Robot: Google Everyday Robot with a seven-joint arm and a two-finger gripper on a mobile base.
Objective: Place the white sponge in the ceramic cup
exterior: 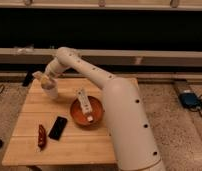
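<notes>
Camera view shows the gripper point(42, 78) just above the ceramic cup point(50, 91), having let go of the white sponge point(39, 76). If it let go off-center, the sponge could bounce off the rim onto the table point(84, 140).

Warm, dim light; black backdrop; pale hand point(44, 79) over far-left corner of table point(84, 145).

hand point(44, 79) over ceramic cup point(50, 91): finger state unclear | white sponge: indistinct from hand
</notes>
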